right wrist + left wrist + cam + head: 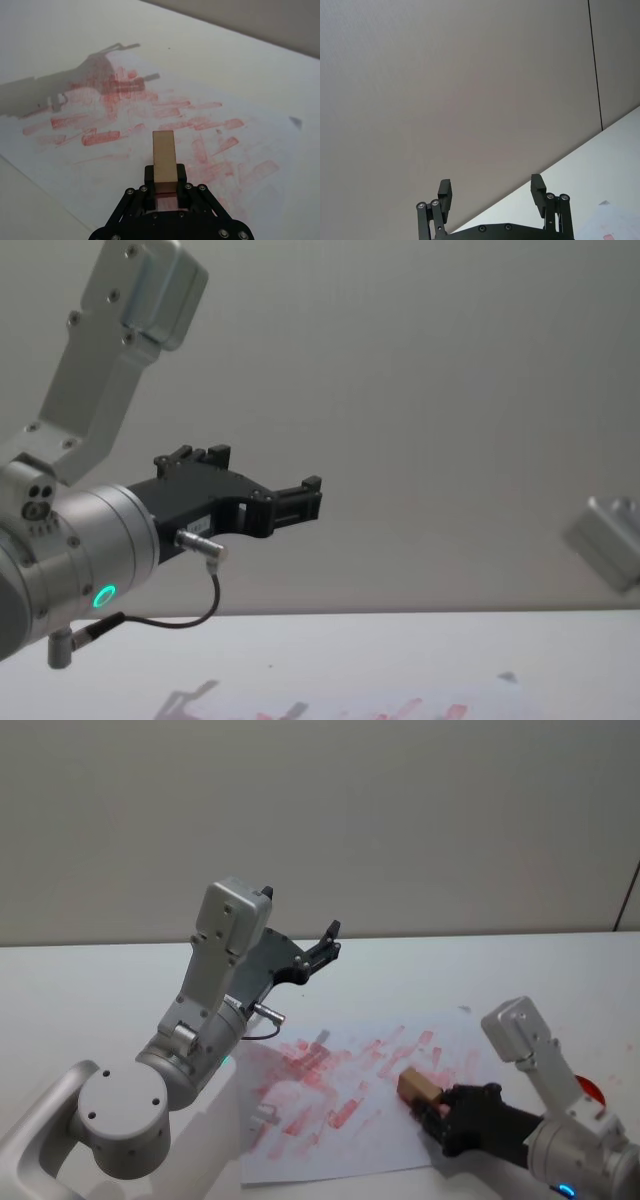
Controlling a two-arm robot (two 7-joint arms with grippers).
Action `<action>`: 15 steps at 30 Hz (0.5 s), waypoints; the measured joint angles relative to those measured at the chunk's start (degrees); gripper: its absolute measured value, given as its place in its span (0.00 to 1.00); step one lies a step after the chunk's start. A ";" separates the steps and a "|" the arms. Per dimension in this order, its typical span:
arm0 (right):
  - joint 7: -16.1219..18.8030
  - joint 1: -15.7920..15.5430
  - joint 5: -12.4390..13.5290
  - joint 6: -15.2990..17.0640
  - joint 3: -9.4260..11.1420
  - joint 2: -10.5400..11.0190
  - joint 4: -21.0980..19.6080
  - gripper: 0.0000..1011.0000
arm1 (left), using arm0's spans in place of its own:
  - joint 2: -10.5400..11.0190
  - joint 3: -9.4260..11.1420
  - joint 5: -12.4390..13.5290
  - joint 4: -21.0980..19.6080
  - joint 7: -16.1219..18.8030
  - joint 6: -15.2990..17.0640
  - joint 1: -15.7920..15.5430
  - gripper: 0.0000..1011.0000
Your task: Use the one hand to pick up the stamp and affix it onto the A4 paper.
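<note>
The jaws of the right gripper (165, 182) are closed on the stamp (163, 152). 1 jaw presses each long side near its back end, so most of the tan block sticks out ahead of them. In the head view this gripper (432, 1108) comes in from 4 o'clock. It holds the stamp (418, 1086) low over the A4 paper (340, 1148), above the sheet's 3 o'clock part. From our angles the block's underside is hidden, so it may be touching the sheet or sitting just above it; we cannot tell which.

Red and pink imprints cover most of the paper, spreading from beneath the stamp toward 9 o'clock. The sheet lies flat on the white tabletop (90, 990), turned slightly askew. At 3 o'clock of the paper, a small red thing (590, 1092) peeks out from behind the right arm (540, 1055).

The left gripper (490, 189) is idle, raised well above the tabletop beyond the paper's 12 o'clock edge. Its 2 jaws are spread wide with nothing between them, pointing toward the plain wall (400, 810).
</note>
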 joint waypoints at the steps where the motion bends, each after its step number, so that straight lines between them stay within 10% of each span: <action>1: -0.24 -0.01 0.00 -0.42 0.05 0.05 -0.21 0.21 | 0.00 0.00 0.00 0.00 0.00 0.00 0.00 0.99; 15: -7.05 -2.76 1.34 -5.55 2.33 2.94 -6.78 0.21 | 0.00 0.00 0.00 0.00 0.00 0.00 0.00 0.99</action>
